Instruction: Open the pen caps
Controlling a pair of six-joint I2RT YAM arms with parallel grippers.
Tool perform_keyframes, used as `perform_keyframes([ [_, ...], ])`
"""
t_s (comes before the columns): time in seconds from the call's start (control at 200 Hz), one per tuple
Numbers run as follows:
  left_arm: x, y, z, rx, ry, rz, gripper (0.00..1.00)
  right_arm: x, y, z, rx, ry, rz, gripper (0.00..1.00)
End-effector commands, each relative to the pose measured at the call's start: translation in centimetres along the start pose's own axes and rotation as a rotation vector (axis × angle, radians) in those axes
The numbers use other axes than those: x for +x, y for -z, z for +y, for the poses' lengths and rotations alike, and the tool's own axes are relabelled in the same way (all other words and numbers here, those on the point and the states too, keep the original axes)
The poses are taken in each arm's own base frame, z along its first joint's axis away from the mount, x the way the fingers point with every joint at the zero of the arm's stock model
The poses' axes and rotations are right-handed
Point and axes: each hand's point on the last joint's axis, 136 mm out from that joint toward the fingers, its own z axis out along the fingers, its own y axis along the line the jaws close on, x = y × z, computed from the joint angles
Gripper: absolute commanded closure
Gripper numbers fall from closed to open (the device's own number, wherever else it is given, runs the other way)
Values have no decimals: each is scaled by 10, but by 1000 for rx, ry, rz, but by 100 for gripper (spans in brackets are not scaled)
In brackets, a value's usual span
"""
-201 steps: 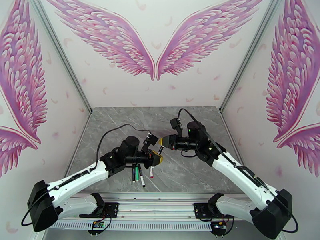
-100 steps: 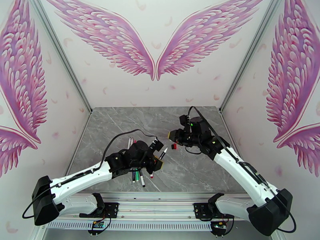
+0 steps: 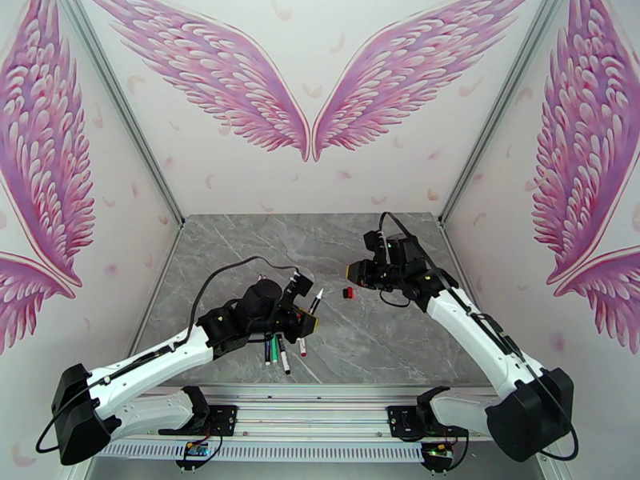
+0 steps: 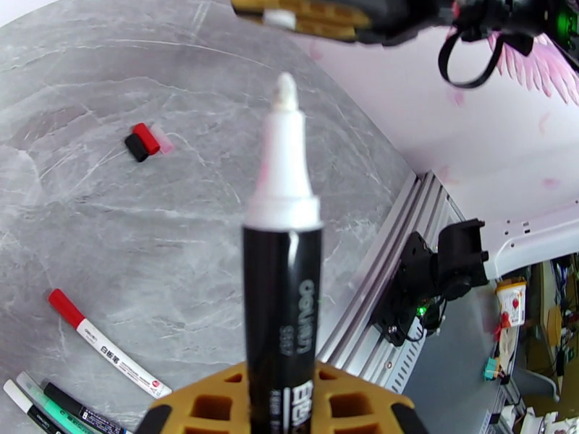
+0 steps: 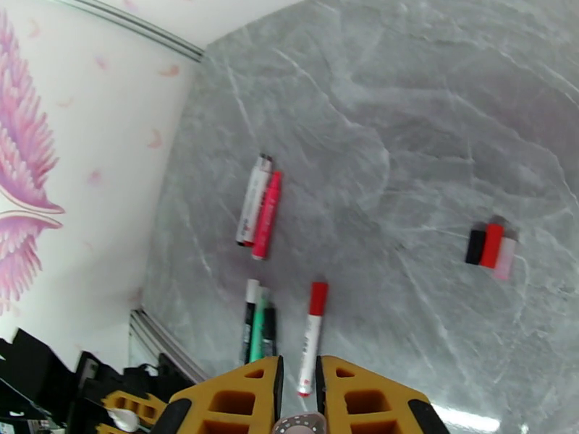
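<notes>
Around the pen caps — open tabletop

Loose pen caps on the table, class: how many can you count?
3, side by side in a row on the grey table: a black cap, a red cap, a pale pink cap. The right gripper pinches a pale piece, possibly a fourth cap.

left pincer clamped shut — right pincer shut too; arms apart

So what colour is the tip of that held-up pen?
White: the marker tip tops a black barrel. The left wrist view shows it best.
</notes>
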Motion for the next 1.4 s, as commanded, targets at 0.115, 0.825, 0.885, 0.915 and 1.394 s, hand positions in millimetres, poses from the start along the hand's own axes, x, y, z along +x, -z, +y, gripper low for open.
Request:
perform_keyframes([
  [0.115,-8,2,20,-71,62,-80,99,21,-25,-77,222,-28,130,84],
  [0.825,4,-5,47,-150,122,-42,99,13,-100,-157,299,-106,335,79],
  [0.885,4,-6,48,-149,125,-40,99,15,-104,-159,294,-112,344,79],
  [0.915,5,-7,48,-150,127,-37,99,16,-106,-160,289,-114,352,78],
  [1.394,7,-15,50,-156,144,1,99,26,-118,-172,286,-140,387,70],
])
